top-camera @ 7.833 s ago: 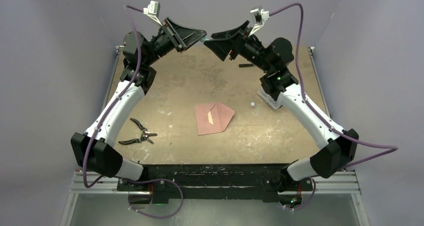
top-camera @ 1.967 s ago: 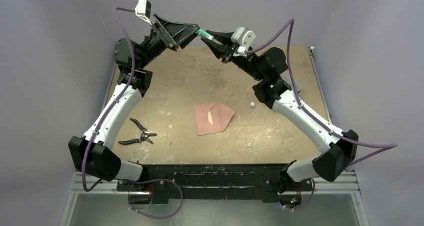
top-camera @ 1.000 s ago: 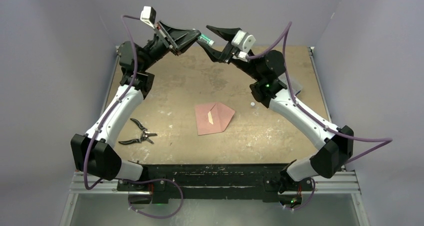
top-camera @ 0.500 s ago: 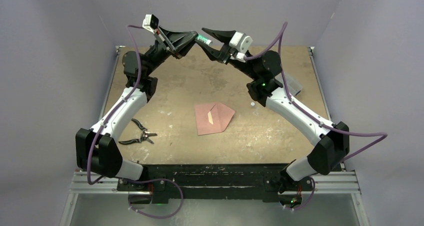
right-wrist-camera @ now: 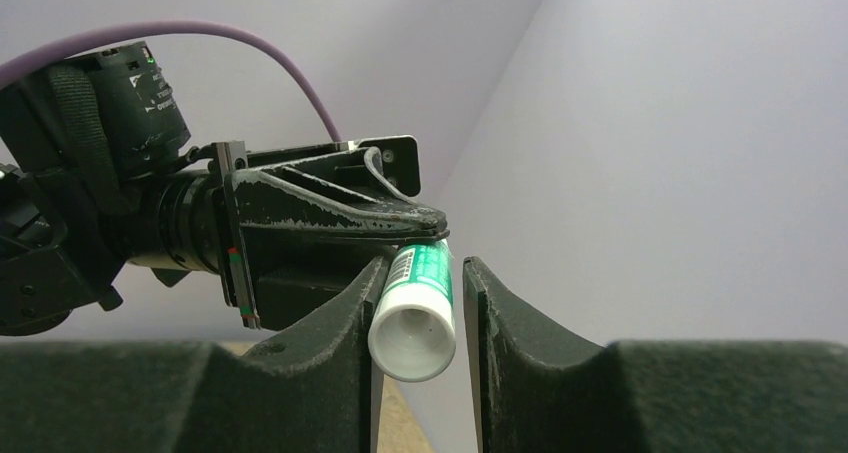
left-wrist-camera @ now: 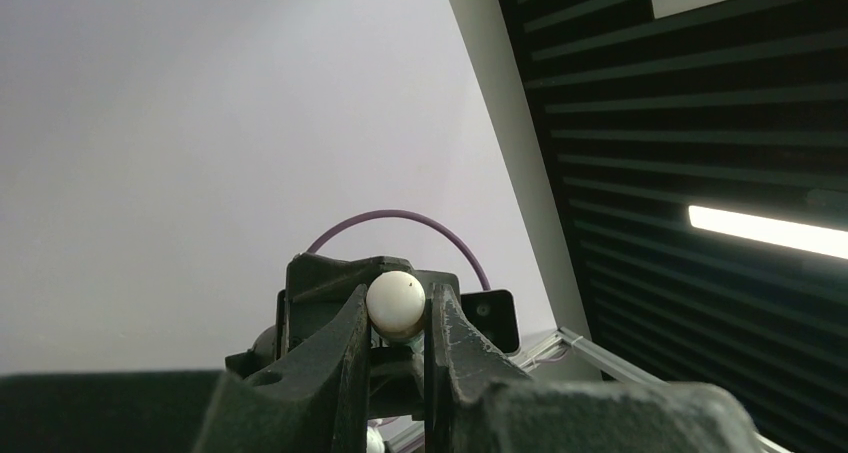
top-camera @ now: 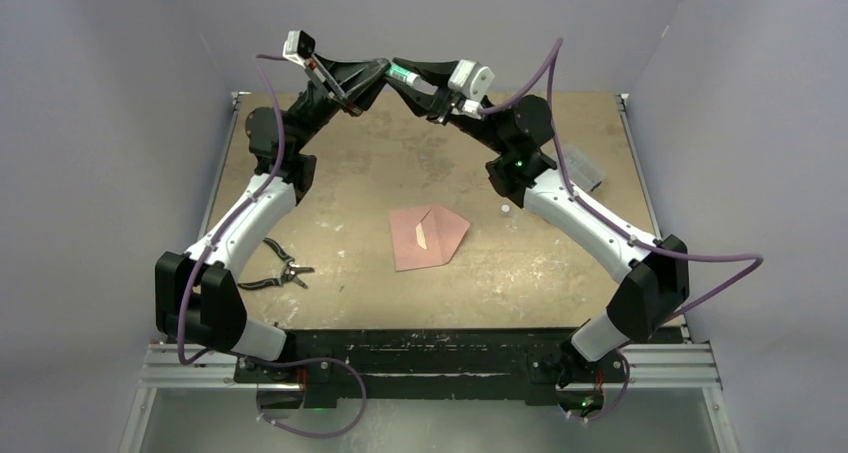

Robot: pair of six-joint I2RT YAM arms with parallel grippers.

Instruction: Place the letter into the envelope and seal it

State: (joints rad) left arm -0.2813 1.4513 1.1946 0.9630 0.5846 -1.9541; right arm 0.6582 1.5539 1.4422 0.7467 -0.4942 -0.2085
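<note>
The salmon-pink envelope point(top-camera: 428, 237) lies flat mid-table, its pointed flap open toward the right and a pale strip showing. No separate letter sheet shows. Both arms are raised at the back of the table. My left gripper point(top-camera: 381, 72) point(left-wrist-camera: 397, 311) is shut on one end of a green-and-white glue stick point(top-camera: 404, 74) point(left-wrist-camera: 395, 303). My right gripper point(top-camera: 410, 73) point(right-wrist-camera: 421, 285) has its jaws around the stick's other, hollow white end point(right-wrist-camera: 413, 325). One finger touches it and the other stands a little off.
Black pliers point(top-camera: 276, 270) lie at the left front of the table. A small white disc point(top-camera: 505, 209) lies right of the envelope. A clear plastic piece point(top-camera: 582, 169) lies at the back right. Walls close in on three sides.
My right gripper has moved left and closed in around the free end of the glue stick held by my left gripper. Both arms have leaned in toward each other. The envelope has not moved.
</note>
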